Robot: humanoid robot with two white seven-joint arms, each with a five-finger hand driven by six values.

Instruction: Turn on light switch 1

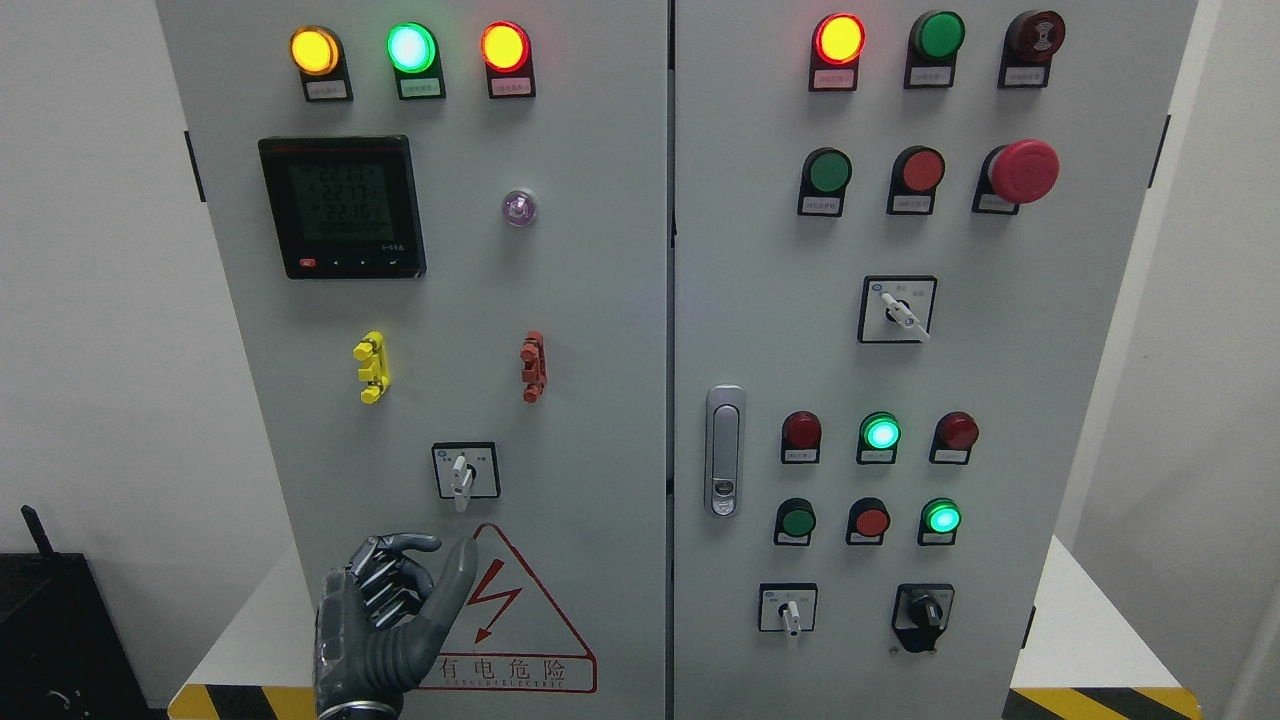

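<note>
Here, the left hand (385, 625) rises from the bottom edge at lower left, in front of the left door of a grey control cabinet (600, 400). Fingers loosely curled toward the palm, thumb stretched up and right; nothing held. Thumb tip lies over the edge of the red warning triangle (520, 625), probably not touching the panel, though depth is hard to judge from this angle.

Just above the thumb sits a rotary selector switch (464, 472) on a white square plate, its pale handle pointing straight down. Which control counts as light switch 1 cannot be read; labels too small.

Higher on the left door: digital meter (342, 207), yellow, green and red lamps lit along the top. Right door carries more lamps, a red mushroom button (1022, 171), and a door latch (724, 450).
</note>
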